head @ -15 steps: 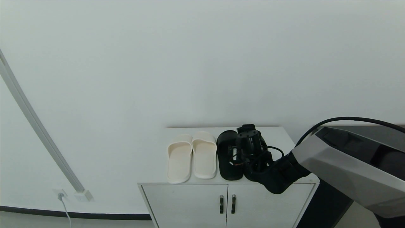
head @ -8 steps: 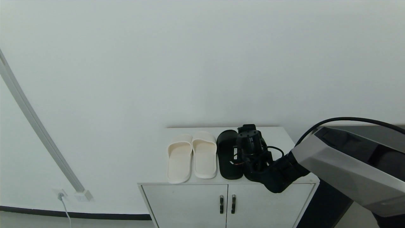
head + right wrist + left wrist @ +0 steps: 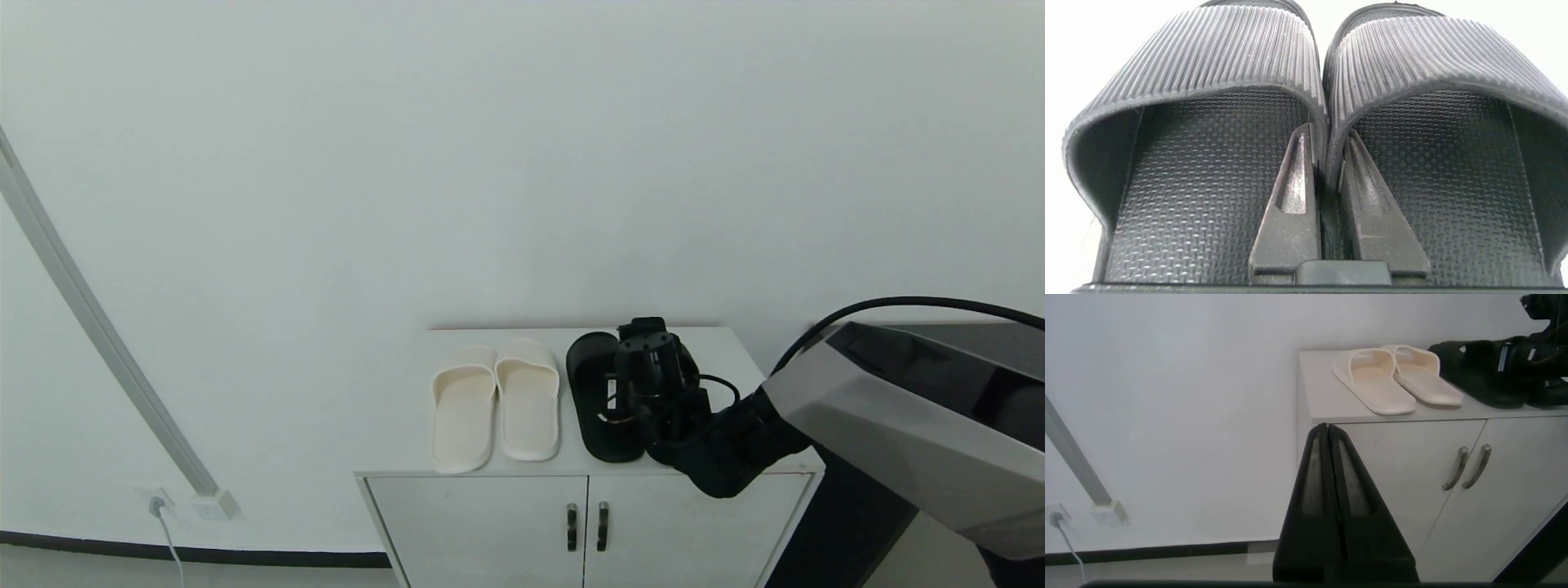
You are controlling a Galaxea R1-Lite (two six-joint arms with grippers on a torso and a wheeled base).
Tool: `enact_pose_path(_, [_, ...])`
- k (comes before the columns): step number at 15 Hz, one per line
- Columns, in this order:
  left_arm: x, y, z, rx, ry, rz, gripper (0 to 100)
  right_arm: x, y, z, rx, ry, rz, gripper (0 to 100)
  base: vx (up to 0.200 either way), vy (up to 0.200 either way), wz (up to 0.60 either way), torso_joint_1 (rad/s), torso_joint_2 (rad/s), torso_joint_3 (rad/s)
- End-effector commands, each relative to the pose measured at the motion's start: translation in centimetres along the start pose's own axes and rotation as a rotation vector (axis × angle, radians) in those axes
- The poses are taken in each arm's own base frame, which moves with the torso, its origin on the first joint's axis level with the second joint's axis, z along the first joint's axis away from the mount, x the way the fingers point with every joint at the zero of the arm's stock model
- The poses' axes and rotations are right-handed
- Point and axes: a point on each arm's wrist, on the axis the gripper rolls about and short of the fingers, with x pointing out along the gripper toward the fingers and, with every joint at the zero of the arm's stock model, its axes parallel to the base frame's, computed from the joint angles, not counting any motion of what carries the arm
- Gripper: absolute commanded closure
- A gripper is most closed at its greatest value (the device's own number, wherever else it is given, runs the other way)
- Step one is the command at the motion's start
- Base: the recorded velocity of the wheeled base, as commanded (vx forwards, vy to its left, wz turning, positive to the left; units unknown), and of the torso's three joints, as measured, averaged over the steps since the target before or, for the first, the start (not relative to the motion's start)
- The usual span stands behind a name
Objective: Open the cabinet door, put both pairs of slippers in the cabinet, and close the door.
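The cabinet (image 3: 727, 351) stands against the wall with both doors (image 3: 478, 531) shut, so the opening step is not yet done, although a pair is already in hand. Both pairs lie on its top, toes toward the wall: the white slippers (image 3: 495, 406) on the left, touching one another, and the black slippers (image 3: 600, 400) just beside them on the right. The black pair looks like soft moulded foam: light, flexible and ribbed across the strap, so it should give under a pinch rather than slip. Its adjoining inner walls offer the one hold that takes both at once. The right gripper (image 3: 1328, 143) is there now, one finger inside each slipper beneath the straps, squeezing those two walls together. The left gripper (image 3: 1328, 429) is held back from the cabinet, off to the left, well apart from the slippers, its fingers pressed together on nothing. The two handles (image 3: 587, 527) sit side by side where the doors meet, untouched.
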Motion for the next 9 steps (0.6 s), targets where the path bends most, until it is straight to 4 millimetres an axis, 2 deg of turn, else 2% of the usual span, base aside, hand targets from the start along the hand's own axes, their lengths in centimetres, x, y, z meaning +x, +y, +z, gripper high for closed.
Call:
enact_pose_path(1, [0.0, 0.0, 0.0, 0.0, 0.001, 0.0, 100, -1.8, -0.5, 2.0, 0.009, -0.027, 0.011, 100, 0.0, 0.0, 0.0, 0.0, 0.0, 0.0])
enact_pose_path(2, [0.0, 0.0, 0.0, 0.001, 0.001, 0.0, 100, -2.2, -0.7, 2.4, 0.008, -0.032, 0.012, 100, 0.0, 0.0, 0.0, 0.0, 0.0, 0.0])
enact_pose_path(3, [0.0, 0.0, 0.0, 0.001, 0.001, 0.0, 100, -3.7, -1.3, 3.6, 0.006, -0.044, 0.019, 100, 0.0, 0.0, 0.0, 0.0, 0.0, 0.0])
enact_pose_path(5, [0.0, 0.0, 0.0, 0.001, 0.001, 0.0, 100, -6.1, -1.7, 4.6, -0.008, -0.052, 0.049, 100, 0.0, 0.0, 0.0, 0.0, 0.0, 0.0])
enact_pose_path(7, [0.0, 0.0, 0.0, 0.006, 0.001, 0.0, 100, -10.5, -2.0, 4.8, -0.034, -0.027, 0.182, 100, 0.0, 0.0, 0.0, 0.0, 0.0, 0.0])
enact_pose_path(9, [0.0, 0.0, 0.0, 0.006, 0.001, 0.0, 100, -13.8, -2.5, 4.3, -0.055, -0.002, 0.272, 100, 0.0, 0.0, 0.0, 0.0, 0.0, 0.0])
